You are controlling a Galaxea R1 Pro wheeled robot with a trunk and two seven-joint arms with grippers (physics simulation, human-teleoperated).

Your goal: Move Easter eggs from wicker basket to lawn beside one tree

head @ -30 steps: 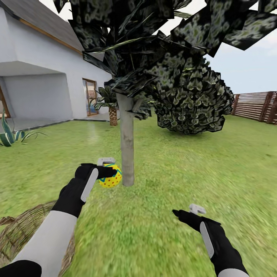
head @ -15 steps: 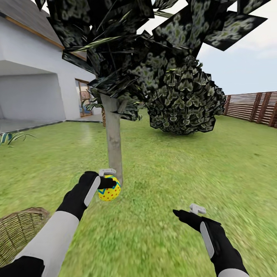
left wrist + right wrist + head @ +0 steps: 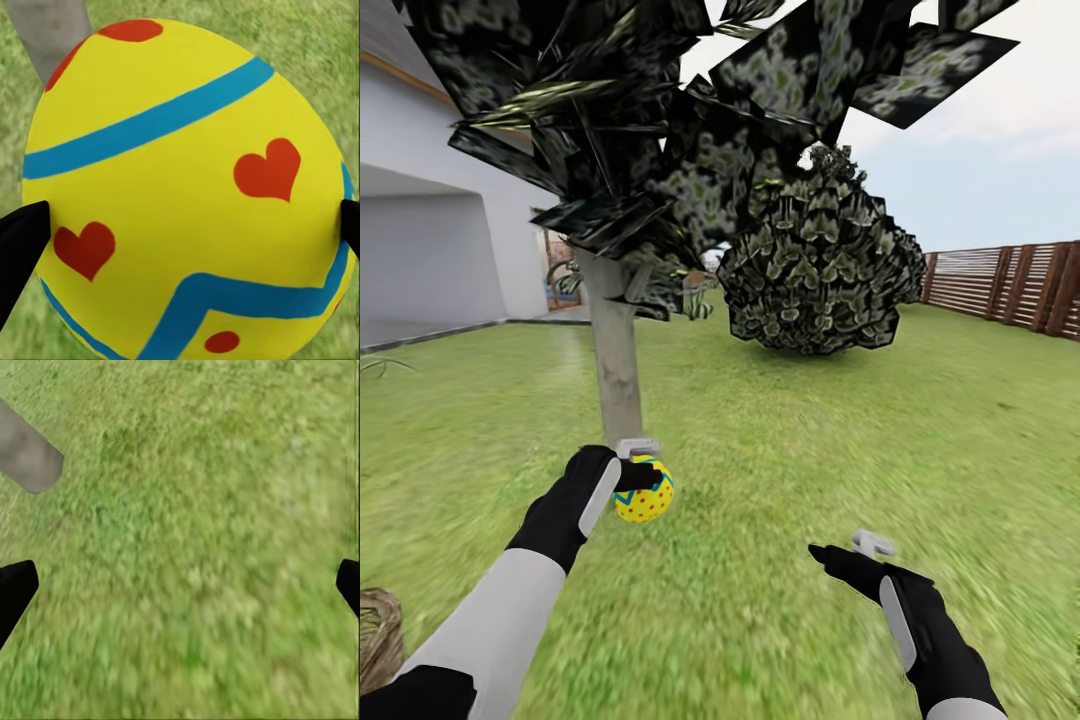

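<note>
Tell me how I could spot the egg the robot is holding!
Find the tree with the thick pale grey trunk on the green lawn. Just in front of its base, the left gripper clamps a small bright yellow egg between black fingers. It has blue bands, a blue zigzag, red hearts and dots.

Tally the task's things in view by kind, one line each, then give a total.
Easter egg: 1, held in the left gripper
Wicker basket: 1, just an edge at the frame's lower left
Tree with pale grey trunk: 1
Total: 3
</note>
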